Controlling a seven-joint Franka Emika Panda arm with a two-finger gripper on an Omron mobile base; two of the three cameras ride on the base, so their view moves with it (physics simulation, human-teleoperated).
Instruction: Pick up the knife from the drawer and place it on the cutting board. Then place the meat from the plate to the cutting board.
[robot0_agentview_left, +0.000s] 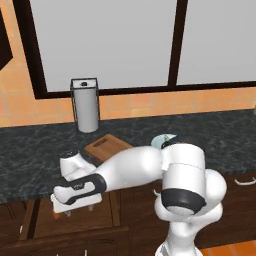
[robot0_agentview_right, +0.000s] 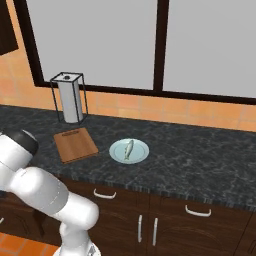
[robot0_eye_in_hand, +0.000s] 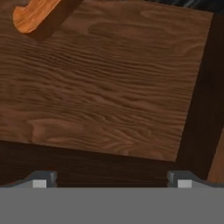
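hovering with jaws spread wide, gripper (robot0_eye_in_hand: 109, 179) over the open drawer (robot0_eye_in_hand: 109, 87), knife (robot0_eye_in_hand: 33, 13) handle at its far corner, paper towel holder (robot0_agentview_right: 68, 97) behind cutting board (robot0_agentview_right: 76, 144), meat (robot0_agentview_right: 129, 149) on plate (robot0_agentview_right: 116, 151).

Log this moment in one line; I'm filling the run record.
hand: open, over open dark-brown wooden drawer | orange-brown knife handle: in drawer, ungrasped | pale fish-shaped meat: on round blue-green plate

Knife's orange-brown handle (robot0_eye_in_hand: 34, 14) lies on the open drawer's wood floor (robot0_eye_in_hand: 109, 87); meat (robot0_agentview_right: 128, 149) rests on plate (robot0_agentview_right: 140, 155) beside cutting board (robot0_agentview_right: 75, 145)
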